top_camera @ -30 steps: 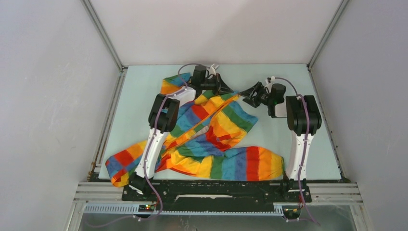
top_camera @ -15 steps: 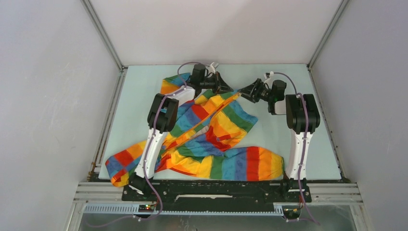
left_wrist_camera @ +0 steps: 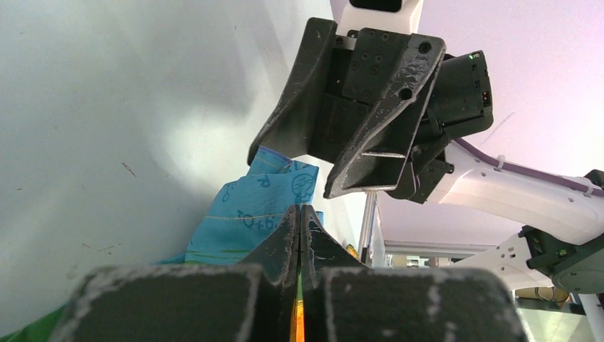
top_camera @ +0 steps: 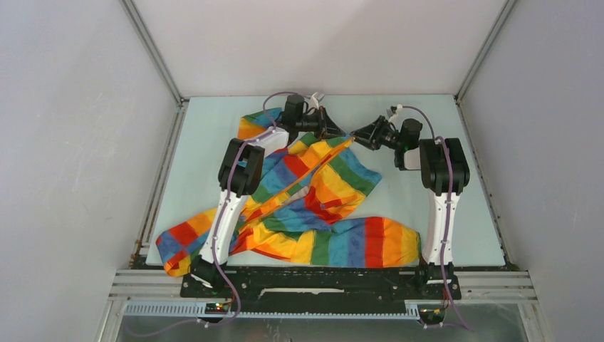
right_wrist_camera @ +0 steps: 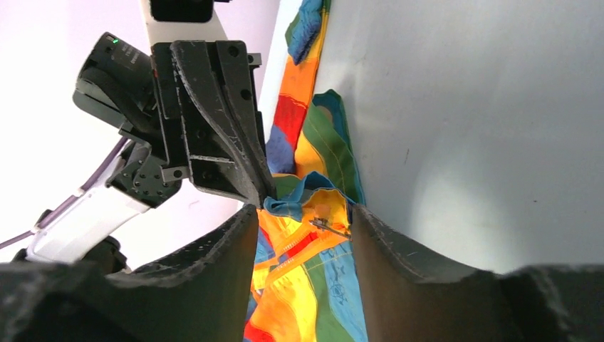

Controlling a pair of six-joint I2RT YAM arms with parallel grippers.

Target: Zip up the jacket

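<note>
Two grippers meet tip to tip over the far middle of the table [top_camera: 427,114], at the top corner of the jacket [top_camera: 320,185]. The left gripper [top_camera: 337,132] is pinched tight on that corner. In its wrist view the fingers [left_wrist_camera: 281,239] press flat together with only a sliver of orange and green cloth between them, and blue lining is bunched just past the tips. The right gripper [right_wrist_camera: 303,214] stands spread, its jaws set either side of the raised corner, where a small metal zip pull [right_wrist_camera: 329,228] shows on the orange tape. Whether either jaw touches the cloth I cannot tell.

The jacket sprawls crumpled across the left and middle of the table. One sleeve [top_camera: 370,242] runs along the near edge and ends just beside the right arm's base. The other reaches the near left corner, right at the table's edge. A far fold [top_camera: 253,125] lies just left of the left arm's wrist.

Bare table shows in a band along the far edge behind both grippers, down the whole right side past the right arm, and in a narrower strip on the far left. Grey walls [top_camera: 71,157] close in on three sides.
</note>
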